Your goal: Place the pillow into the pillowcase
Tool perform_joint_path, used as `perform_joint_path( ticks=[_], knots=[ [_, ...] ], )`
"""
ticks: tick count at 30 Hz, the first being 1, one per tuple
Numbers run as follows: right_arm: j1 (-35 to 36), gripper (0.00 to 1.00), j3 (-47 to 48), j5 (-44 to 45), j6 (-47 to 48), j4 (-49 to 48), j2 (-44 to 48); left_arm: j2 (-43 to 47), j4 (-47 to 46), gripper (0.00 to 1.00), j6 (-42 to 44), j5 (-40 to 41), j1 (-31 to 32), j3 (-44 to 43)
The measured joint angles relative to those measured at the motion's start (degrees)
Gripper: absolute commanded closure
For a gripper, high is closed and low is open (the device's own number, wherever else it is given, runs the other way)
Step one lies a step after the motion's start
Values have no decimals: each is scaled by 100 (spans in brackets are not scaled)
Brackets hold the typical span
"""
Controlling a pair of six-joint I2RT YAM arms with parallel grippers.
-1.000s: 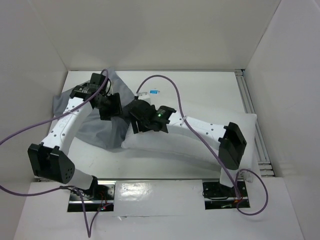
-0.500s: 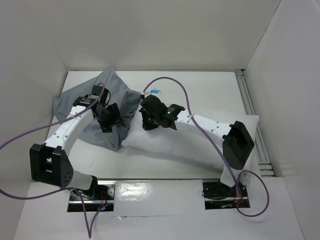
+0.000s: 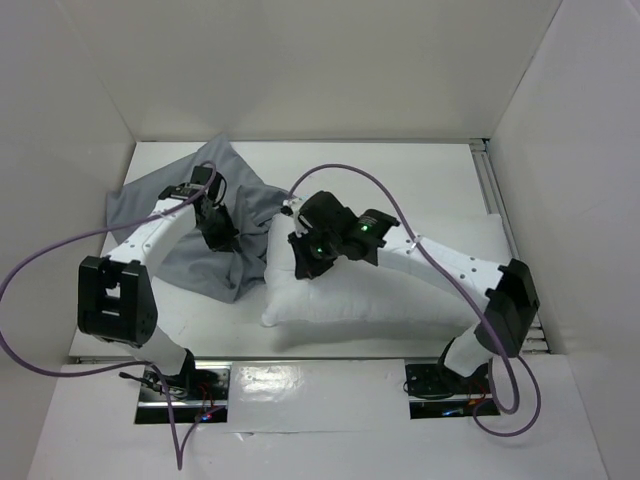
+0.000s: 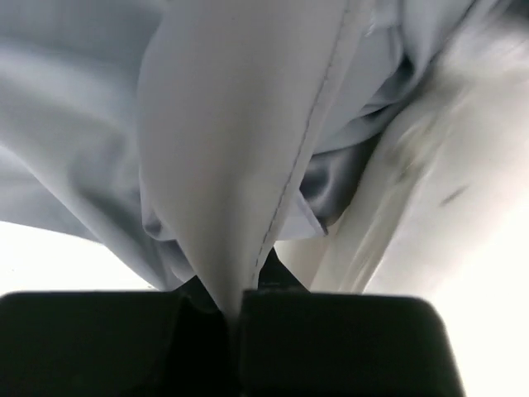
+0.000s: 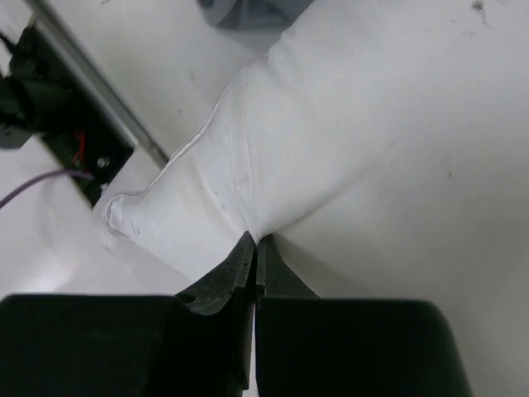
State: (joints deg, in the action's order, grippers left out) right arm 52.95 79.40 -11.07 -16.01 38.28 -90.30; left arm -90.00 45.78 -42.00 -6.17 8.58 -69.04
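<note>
Ana: White worktop (image 3: 430,175); pillow (image 3: 400,295) centre-right, pillowcase (image 3: 140,200) far left, touching it. Handling?
Ben: Both look soft, light, floppy. Left tool (image 4: 234,308) pinches pillowcase seam; right tool (image 5: 253,248) clamps pillow's skin near a corner.

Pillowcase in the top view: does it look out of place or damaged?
The pillowcase lies bunched and creased at the far left of the table, not flat; the left gripper pinches a fold of it. The pillow lies beside it, its fabric pinched by the right gripper. No tear or spill shows.
</note>
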Motion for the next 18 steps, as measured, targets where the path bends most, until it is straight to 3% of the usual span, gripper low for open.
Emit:
perform_joint_path(
  ticks=[8,14,15,17,18],
  knots=[
    [4,100,566,-699,501,1040,387,-164,33,100,732,28,-52,-866],
    [7,100,1515,-931,977,1432,-284,551,229,100,1169,-48,-52,-295],
    [11,100,1613,-935,1027,1473,-428,745,254,94,1193,-79,-52,-122],
    [24,100,1709,-988,1110,1552,-723,1049,435,53,1224,-177,-52,138],
    [50,100,1709,-1027,1123,1602,-848,1123,518,41,1261,-223,-52,197]
  ],
)
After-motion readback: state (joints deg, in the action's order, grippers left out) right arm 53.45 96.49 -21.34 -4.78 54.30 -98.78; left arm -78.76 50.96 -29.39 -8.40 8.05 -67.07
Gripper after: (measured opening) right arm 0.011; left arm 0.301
